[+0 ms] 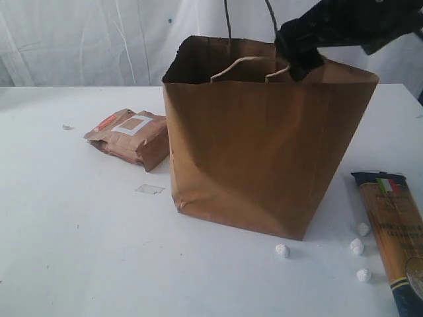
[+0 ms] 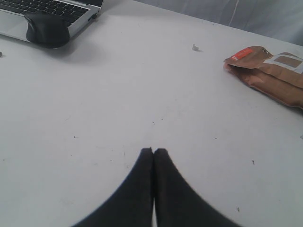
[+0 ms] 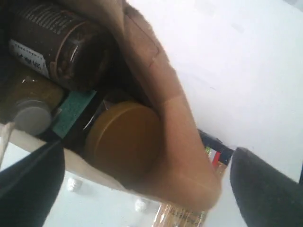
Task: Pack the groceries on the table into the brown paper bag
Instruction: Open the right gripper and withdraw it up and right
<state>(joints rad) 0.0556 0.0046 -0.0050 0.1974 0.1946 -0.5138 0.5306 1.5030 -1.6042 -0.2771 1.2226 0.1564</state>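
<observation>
The brown paper bag [image 1: 251,145] stands upright mid-table, its mouth open. My right gripper [image 1: 301,59] hangs open over the bag's far right rim by the handles. In the right wrist view its fingers [image 3: 265,184] stand wide apart with the bag's rim [image 3: 165,104] between them, gripping nothing. Inside the bag lie a yellow-lidded jar [image 3: 123,139], a white-capped bottle [image 3: 31,116], a dark labelled can [image 3: 61,45] and a blue-green carton [image 3: 73,111]. The brown pouch [image 1: 129,137] lies left of the bag. The spaghetti packet [image 1: 396,231] lies to the right. My left gripper [image 2: 153,151] is shut and empty over bare table [image 2: 118,94].
Several small white balls [image 1: 357,246] lie on the table in front of the bag and beside the spaghetti packet. A clear scrap [image 1: 150,189] sits near the bag's left corner. A laptop [image 2: 47,12] and a black mouse [image 2: 46,30] rest at the table's far edge.
</observation>
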